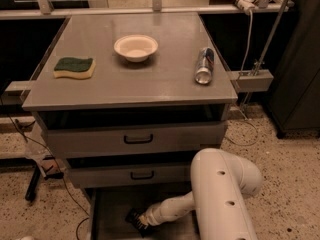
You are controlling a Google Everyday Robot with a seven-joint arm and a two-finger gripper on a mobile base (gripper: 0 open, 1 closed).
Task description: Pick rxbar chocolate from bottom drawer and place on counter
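Observation:
The bottom drawer [107, 209] is pulled open below the cabinet, and its grey floor shows at the left. My white arm bends down from the lower right and reaches left into it. My gripper [135, 219] is a dark shape low over the drawer floor near the front. I cannot make out the rxbar chocolate; it is hidden or merged with the dark gripper. The counter [150, 79] is the flat grey cabinet top above.
On the counter lie a green-and-yellow sponge [74, 67] at the left, a white bowl [136, 47] in the middle and a silver-blue can [204, 65] on its side at the right. Two shallower drawers with black handles [138, 139] stand slightly open above. Cables lie on the floor at the left.

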